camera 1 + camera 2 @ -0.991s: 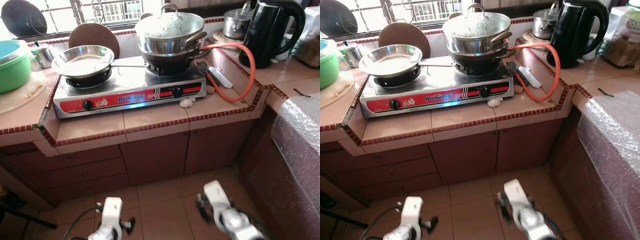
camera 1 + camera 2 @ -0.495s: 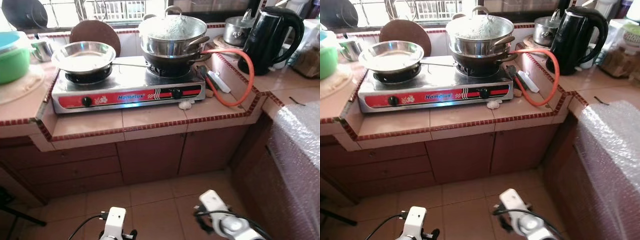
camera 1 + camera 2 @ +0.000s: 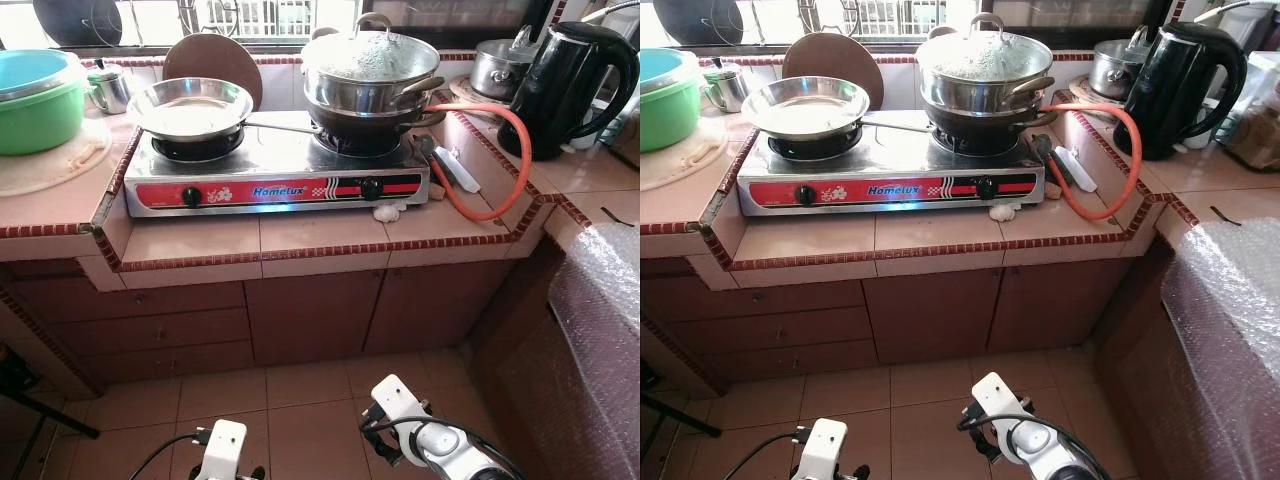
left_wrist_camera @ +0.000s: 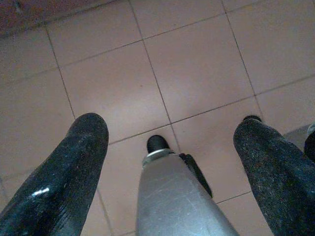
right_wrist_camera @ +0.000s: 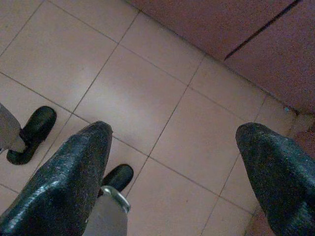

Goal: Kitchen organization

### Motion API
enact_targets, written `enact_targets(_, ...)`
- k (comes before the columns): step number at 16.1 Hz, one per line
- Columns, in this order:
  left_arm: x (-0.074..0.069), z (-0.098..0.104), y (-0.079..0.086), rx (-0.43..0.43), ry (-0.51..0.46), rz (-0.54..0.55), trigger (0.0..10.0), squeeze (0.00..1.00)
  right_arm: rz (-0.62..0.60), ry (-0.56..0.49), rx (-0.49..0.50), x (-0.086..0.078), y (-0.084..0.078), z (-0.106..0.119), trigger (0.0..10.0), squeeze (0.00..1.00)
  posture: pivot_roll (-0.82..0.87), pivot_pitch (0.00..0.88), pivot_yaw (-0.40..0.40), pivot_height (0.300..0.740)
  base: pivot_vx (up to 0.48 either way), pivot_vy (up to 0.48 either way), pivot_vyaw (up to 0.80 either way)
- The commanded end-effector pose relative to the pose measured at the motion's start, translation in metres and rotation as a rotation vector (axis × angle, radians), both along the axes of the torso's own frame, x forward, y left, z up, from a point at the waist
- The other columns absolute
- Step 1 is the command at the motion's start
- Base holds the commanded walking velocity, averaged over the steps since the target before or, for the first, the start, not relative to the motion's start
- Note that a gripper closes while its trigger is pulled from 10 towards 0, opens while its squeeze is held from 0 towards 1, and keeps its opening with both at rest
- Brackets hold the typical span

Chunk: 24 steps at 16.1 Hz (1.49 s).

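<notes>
Stove: a silver two-burner gas stove with a red front panel and two black knobs (image 3: 270, 185) sits on the pink tiled counter edged in dark red (image 3: 330, 240).
Left burner: a shallow shiny steel frying pan (image 3: 190, 107) rests on it, its long handle pointing toward the other burner.
Right burner: a steel pot with a fogged glass lid (image 3: 368, 68) is stacked on a dark pan.
Hose: an orange gas hose (image 3: 500, 165) loops from the stove over the counter.
Kettle: a black electric kettle (image 3: 570, 85) stands at the right corner.
Basin: a green plastic basin with a blue rim (image 3: 35, 100) sits at far left.
Left gripper (image 4: 172, 142): low over the tan floor tiles (image 4: 197, 64), fingers spread apart, empty.
Right gripper (image 5: 172, 157): low above the floor near the brown cabinet doors (image 3: 310, 315), fingers spread wide, empty.
</notes>
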<state>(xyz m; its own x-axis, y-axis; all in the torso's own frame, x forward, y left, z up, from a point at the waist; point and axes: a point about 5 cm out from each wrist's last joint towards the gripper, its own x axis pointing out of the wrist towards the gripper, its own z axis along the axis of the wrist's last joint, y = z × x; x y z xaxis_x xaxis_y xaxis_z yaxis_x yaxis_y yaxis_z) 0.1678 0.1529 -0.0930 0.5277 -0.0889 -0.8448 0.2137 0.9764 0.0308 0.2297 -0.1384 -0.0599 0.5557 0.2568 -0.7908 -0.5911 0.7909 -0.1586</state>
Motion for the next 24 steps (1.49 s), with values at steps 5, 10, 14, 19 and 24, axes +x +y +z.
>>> enact_targets(5,-0.006,-0.001,0.016,0.038,-0.004,0.033,10.0,0.00,0.004,0.026,0.026,-0.004,0.011,-0.003,10.0,0.00,0.07,0.000,-0.038,0.740,0.000,0.000,0.00)
enact_targets(10,0.009,0.007,0.029,0.054,-0.074,0.060,10.0,0.00,0.024,0.020,-0.029,-0.004,0.008,-0.003,10.0,0.00,0.06,0.016,-0.020,0.740,0.000,0.000,0.00)
enact_targets(14,-0.006,0.000,0.029,0.099,-0.028,-0.011,10.0,0.00,-0.066,0.004,-0.017,-0.003,-0.003,-0.003,10.0,0.00,0.01,0.000,0.004,0.740,0.000,0.000,0.00)
enact_targets(19,0.006,0.005,0.025,0.088,-0.041,-0.055,10.0,0.00,-0.106,0.036,-0.009,-0.013,-0.007,-0.009,10.0,0.00,0.00,0.000,0.006,0.740,0.000,0.000,0.00)
enact_targets(24,-0.001,0.002,0.025,0.051,-0.027,0.018,10.0,0.00,-0.043,0.015,-0.034,-0.009,-0.009,-0.006,10.0,0.00,0.02,0.000,-0.007,0.740,0.000,0.000,0.00)
